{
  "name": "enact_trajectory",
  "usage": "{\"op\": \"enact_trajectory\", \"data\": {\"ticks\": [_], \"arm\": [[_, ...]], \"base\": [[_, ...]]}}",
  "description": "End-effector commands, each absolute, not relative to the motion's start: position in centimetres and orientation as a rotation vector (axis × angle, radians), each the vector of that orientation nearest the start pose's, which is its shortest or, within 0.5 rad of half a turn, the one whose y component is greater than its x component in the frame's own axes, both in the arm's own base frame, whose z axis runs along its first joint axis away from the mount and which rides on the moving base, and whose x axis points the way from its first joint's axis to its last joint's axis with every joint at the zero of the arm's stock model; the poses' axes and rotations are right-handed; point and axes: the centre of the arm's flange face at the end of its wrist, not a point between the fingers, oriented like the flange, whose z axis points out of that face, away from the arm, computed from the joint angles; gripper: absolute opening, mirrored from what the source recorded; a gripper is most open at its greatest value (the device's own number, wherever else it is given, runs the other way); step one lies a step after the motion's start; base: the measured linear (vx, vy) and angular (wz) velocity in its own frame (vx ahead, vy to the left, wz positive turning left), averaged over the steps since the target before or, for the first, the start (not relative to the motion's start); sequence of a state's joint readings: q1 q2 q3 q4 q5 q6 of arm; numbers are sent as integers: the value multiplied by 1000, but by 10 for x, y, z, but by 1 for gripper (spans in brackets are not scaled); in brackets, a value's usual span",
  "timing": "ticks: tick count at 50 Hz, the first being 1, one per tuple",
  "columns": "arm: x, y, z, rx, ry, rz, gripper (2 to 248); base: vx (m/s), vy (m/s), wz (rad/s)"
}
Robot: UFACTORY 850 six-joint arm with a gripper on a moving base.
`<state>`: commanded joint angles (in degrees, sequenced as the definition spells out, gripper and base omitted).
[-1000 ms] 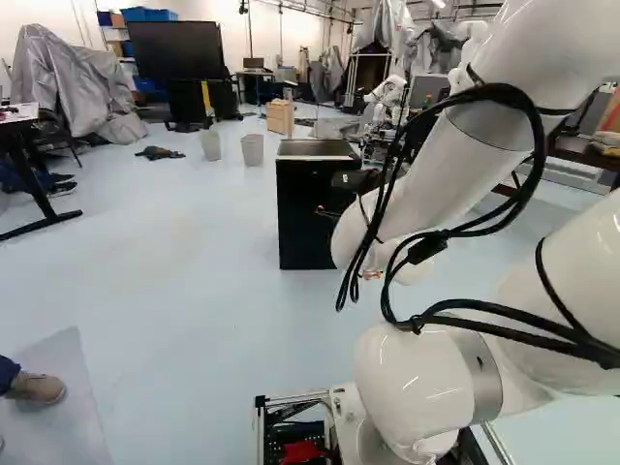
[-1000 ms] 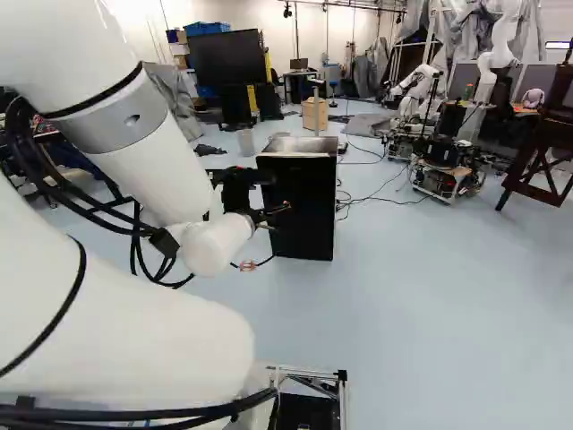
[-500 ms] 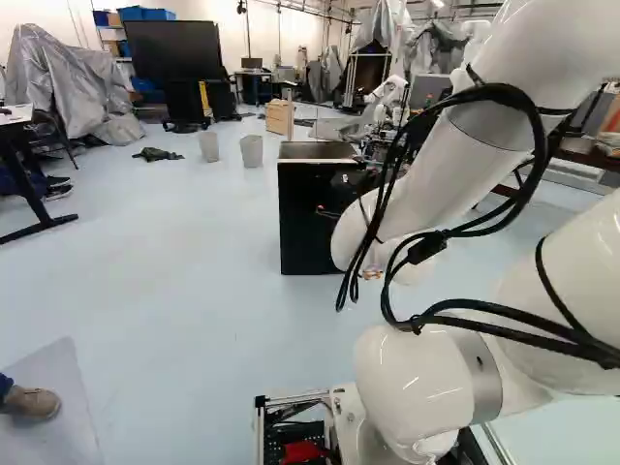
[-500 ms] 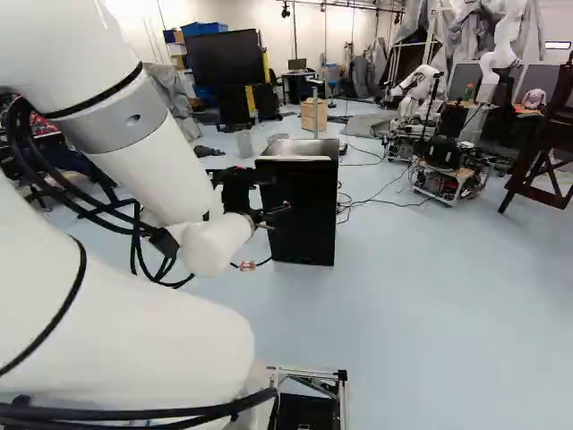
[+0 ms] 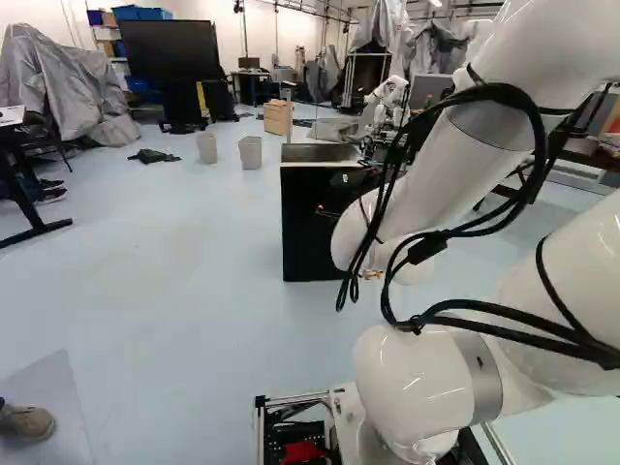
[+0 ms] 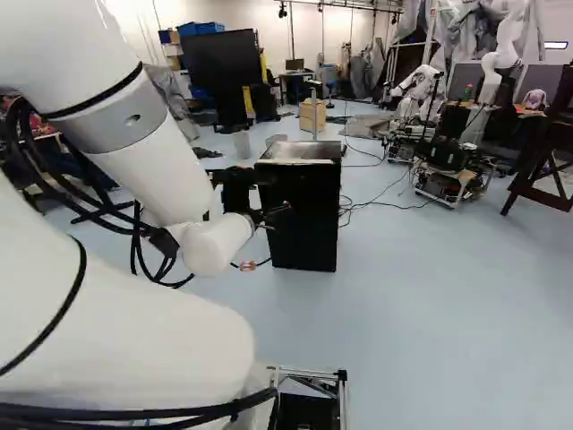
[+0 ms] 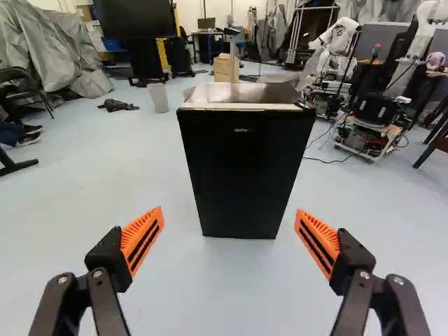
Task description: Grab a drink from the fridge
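Wrist view puts the fridge (image 7: 245, 171) upright on the floor (image 7: 91, 189), ahead of the gripper (image 7: 229, 210) and apart from it. If the base drives in too far, the worst outcome is a shove that tips or slides the fridge. The arm (image 6: 152, 143), reaching out ahead of the base, would land that blow first if it came in too low or off line. The fingers stand wide with nothing between them, and their orange pads (image 7: 142, 234) could butt flat against the front instead of catching an edge. No handle shows there, so a shallow hold would probably slip off the door's rim. A cable (image 6: 376, 204) lies on the floor beyond the fridge and might snag if the fridge were pushed. As for looks, the fridge is a plain black box, its front apparently a closed door; the drink is out of sight, presumably inside. Its top (image 7: 241, 92) is shiny and metallic, with a pale strip (image 7: 245, 107) along the front edge and a tiny light mark (image 7: 245, 130) below.
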<state>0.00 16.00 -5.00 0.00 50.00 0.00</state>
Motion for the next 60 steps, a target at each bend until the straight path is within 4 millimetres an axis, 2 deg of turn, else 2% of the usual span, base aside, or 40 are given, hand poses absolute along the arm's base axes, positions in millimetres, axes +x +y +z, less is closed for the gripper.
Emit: {"op": "enact_trajectory", "data": {"ticks": [60], "arm": [[270,0,366,-2558,0,-1824,247]], "base": [[117,80,-80]]}}
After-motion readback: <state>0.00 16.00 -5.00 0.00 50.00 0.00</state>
